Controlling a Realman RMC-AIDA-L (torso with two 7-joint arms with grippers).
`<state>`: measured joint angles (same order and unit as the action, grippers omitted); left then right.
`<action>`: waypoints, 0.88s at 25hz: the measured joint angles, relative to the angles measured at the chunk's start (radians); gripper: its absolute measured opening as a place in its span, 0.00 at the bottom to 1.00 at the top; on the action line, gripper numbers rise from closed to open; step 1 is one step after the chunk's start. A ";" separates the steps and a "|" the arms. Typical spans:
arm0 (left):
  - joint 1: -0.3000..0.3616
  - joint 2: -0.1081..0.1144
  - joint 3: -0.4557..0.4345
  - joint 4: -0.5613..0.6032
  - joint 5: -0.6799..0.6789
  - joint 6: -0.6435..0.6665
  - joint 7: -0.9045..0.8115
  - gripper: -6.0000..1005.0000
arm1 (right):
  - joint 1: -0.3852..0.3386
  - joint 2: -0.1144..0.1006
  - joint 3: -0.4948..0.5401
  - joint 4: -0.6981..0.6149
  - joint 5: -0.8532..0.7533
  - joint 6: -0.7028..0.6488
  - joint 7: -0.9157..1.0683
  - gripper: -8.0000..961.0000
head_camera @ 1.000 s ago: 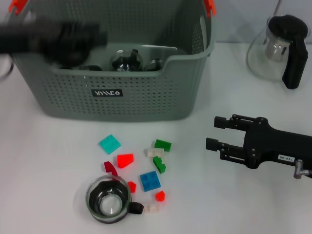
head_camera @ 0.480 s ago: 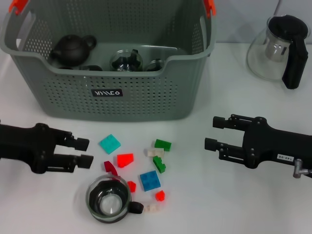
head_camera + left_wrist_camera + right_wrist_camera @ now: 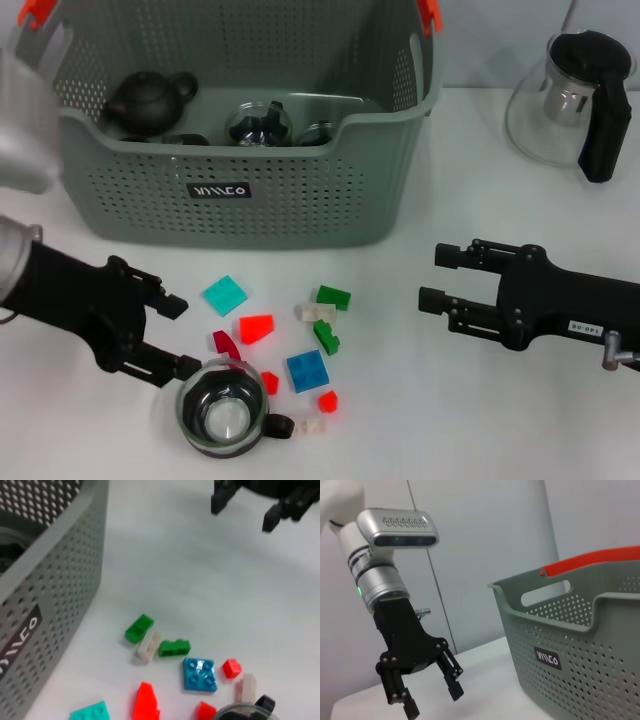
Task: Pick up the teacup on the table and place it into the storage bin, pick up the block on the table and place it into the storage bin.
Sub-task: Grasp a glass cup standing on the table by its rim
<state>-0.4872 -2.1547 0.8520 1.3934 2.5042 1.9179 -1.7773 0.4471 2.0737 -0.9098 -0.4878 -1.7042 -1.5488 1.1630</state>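
The glass teacup (image 3: 222,408) with a black handle stands on the table near the front. Several small blocks lie beside it, among them a teal one (image 3: 225,295), a red one (image 3: 256,328), a blue one (image 3: 308,371) and a green one (image 3: 334,297). My left gripper (image 3: 181,336) is open, low over the table just left of the cup's rim. My right gripper (image 3: 436,277) is open and empty, right of the blocks. The grey storage bin (image 3: 300,205) stands behind. The left wrist view shows the blue block (image 3: 200,674) and the bin wall (image 3: 55,595).
The bin holds a black teapot (image 3: 150,100) and a glass vessel (image 3: 260,125). A glass pot with a black handle (image 3: 572,100) stands at the back right. The right wrist view shows my left gripper (image 3: 432,702) and the bin (image 3: 580,655).
My left arm came down from over the bin to the table, then moved right and forward until its open fingers were above and to the left of the teacup. The right arm stayed nearly still.
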 joint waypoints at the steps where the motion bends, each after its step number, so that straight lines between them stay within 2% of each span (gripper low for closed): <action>1: -0.002 -0.010 0.026 0.033 0.020 0.001 -0.021 0.77 | 0.000 0.000 0.000 0.000 0.000 0.002 0.005 0.70; 4: -0.005 -0.014 0.158 0.077 0.053 -0.017 -0.126 0.76 | -0.001 0.000 -0.001 0.000 0.000 0.006 0.012 0.70; 8: -0.007 -0.015 0.308 0.066 0.124 -0.113 -0.204 0.74 | -0.002 0.001 -0.002 0.000 0.000 0.007 0.012 0.70; 18: -0.007 -0.015 0.443 -0.010 0.141 -0.218 -0.232 0.74 | -0.002 0.001 0.001 0.000 0.000 0.008 0.012 0.70; 22: -0.006 -0.015 0.461 -0.024 0.155 -0.248 -0.233 0.72 | -0.002 0.001 0.001 0.000 0.000 0.009 0.012 0.70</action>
<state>-0.4931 -2.1695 1.3126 1.3691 2.6592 1.6698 -2.0099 0.4449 2.0746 -0.9084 -0.4875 -1.7042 -1.5400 1.1754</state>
